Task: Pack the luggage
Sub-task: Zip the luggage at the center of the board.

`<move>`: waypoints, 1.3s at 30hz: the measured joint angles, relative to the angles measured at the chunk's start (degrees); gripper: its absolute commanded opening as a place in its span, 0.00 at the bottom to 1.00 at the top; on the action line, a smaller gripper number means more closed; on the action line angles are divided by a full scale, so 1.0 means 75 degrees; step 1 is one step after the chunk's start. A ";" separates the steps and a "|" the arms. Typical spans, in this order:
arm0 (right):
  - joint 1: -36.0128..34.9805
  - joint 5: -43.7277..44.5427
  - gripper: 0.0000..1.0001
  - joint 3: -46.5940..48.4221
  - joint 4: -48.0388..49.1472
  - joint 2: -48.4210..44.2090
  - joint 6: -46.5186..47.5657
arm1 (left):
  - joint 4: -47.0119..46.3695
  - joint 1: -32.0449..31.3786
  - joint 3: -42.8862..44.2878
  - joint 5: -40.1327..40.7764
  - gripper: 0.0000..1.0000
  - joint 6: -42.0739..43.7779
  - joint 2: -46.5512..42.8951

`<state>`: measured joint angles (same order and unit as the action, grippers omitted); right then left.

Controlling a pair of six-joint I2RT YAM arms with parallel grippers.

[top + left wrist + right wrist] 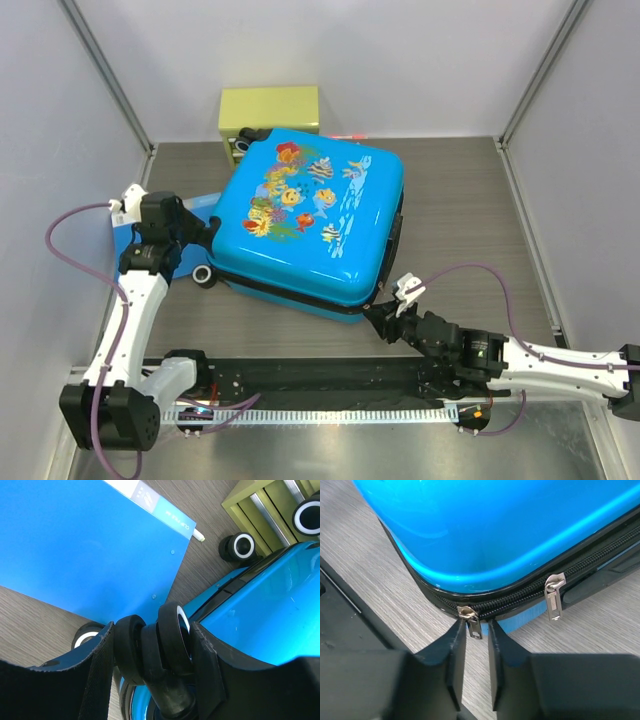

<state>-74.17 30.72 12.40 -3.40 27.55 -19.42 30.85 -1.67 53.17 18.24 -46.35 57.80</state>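
Yellow-green box stood at the far edge of the table, just behind the far-L corner of the luggage; flat blue folder lay on the L side, running up to the case's L end, w/ a pale label strip along 1 edge in the L wrist view; black rail ran across the near edge, R arm lying over it. Luggage sat mid-table, lying flat & closed, fish-and-coral print up, turned at an angle; glossy bright-blue shell, black trim & black zip round the seam, black wheels w/ white rings on the L end, 2 of them close to the box. L gripper was clamped on 1 twin wheel at the near-L corner, a finger on each side. R gripper at the near-R corner had fingers drawn close either side of a silver zip pull; couldn't tell if they actually pinched it; 2nd pull hung further along the zip, apart.
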 measured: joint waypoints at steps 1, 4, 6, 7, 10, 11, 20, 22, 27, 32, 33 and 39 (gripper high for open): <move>0.0006 -0.0032 0.21 0.0000 0.0015 0.0026 -0.0003 | -0.0017 0.0032 0.0000 -0.0047 0.00 0.0026 0.0012; 0.0009 -0.0073 0.16 0.0000 0.0029 0.0082 0.0006 | -0.0029 0.0105 0.0000 -0.0163 0.00 0.0061 0.0026; 0.0009 -0.0087 0.12 -0.0003 0.0032 0.0082 -0.0009 | -0.0041 0.0149 0.0000 -0.0239 0.00 0.0087 0.0029; 0.0009 -0.0085 0.11 -0.0006 0.0038 0.0079 -0.0026 | -0.0047 0.0175 0.0000 -0.0277 0.00 0.0102 0.0026; 0.0009 -0.0052 0.06 -0.0017 0.0052 0.0079 -0.0079 | -0.0070 0.0227 0.0000 -0.0396 0.00 0.0160 0.0026; 0.0009 -0.0041 0.04 -0.0017 0.0052 0.0076 -0.0114 | -0.0082 0.0236 -0.0003 -0.0423 0.00 0.0207 0.0026; 0.0009 0.0460 0.05 -0.0137 -0.0262 -0.0615 -0.0612 | -0.1026 0.0463 -0.0697 -0.0854 0.00 0.0702 -0.0382; 0.0050 0.0769 0.04 -0.0160 -0.0437 -0.0866 -0.0641 | -0.1239 0.0490 -0.0831 -0.0915 0.00 0.0898 -0.0469; 0.0178 0.1349 0.05 -0.0163 -0.0557 -0.1072 -0.0699 | -0.1690 0.0548 -0.0933 -0.1247 0.00 0.1565 -0.0548; 0.0321 0.1507 0.07 -0.0163 -0.0522 -0.0880 -0.0758 | -0.2078 0.0592 -0.0976 -0.1486 0.00 0.1999 -0.0667; 0.0361 0.1489 0.10 -0.0163 -0.0501 -0.0828 -0.0781 | -0.2087 0.0580 -0.0985 -0.1559 0.00 0.2043 -0.0679; 0.0527 0.1574 0.71 -0.0140 -0.0583 -0.0682 -0.0758 | -0.2063 0.0565 -0.1011 -0.1664 0.27 0.2168 -0.0679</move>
<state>-70.22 42.52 11.35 -7.77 22.44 -25.10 15.38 2.57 45.58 5.76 -30.09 52.71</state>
